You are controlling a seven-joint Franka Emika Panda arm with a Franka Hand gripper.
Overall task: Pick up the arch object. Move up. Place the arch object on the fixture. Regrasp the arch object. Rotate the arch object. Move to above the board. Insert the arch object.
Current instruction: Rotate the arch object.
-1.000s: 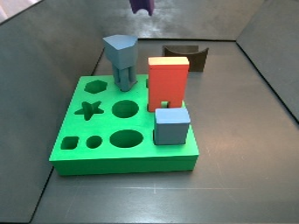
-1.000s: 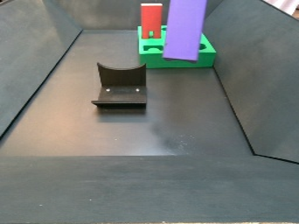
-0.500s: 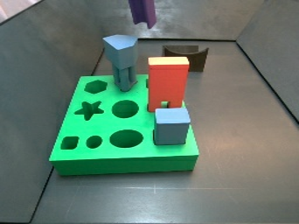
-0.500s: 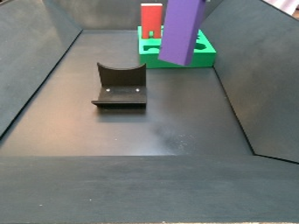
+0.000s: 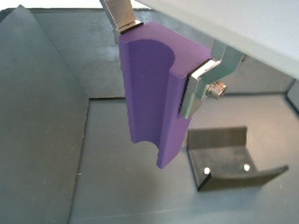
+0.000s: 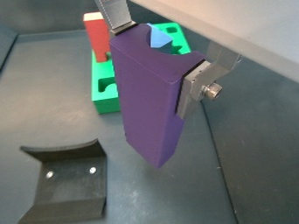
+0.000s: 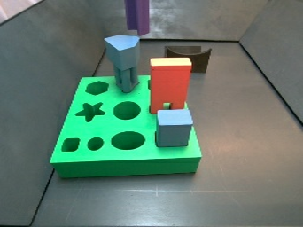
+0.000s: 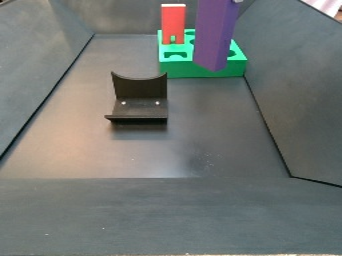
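The board (image 7: 83, 146) is a big green slab lying flat on the dark floor. It has holes cut in its top. In a side view I can count a hexagon hole (image 7: 98, 87), a star hole (image 7: 90, 111), a small square hole (image 7: 73, 144), and three round holes, two of them (image 7: 128, 140) near the front edge. Three pieces stand up in the board: one blue-grey pentagon column (image 7: 120, 62), one red-orange block (image 7: 171, 82), and one small blue-grey cube (image 7: 174, 128). The column is at the back, the red-orange block is next to it, and the cube is at the front.

The gripper (image 6: 155, 52) is up in the air. Its two silver fingers (image 6: 195, 84) are pinching the arch object (image 6: 149, 96), one on each side, near its top end. The jaws are as wide apart as the block is thick. The arch object is one long purple block. It hangs down almost straight, a little tilted in both wrist views. One long side has a rounded groove (image 5: 149, 87). It touches only the fingers.

In a side view the arch object (image 7: 137, 15) hangs high above the back of the board, over the pentagon column. In a side view its lower end (image 8: 215, 35) shows in front of the board (image 8: 177, 67).

There is one fixture (image 8: 136, 98), a small dark cradle with a scooped top. It sits on the floor, well apart from the board, and holds nothing
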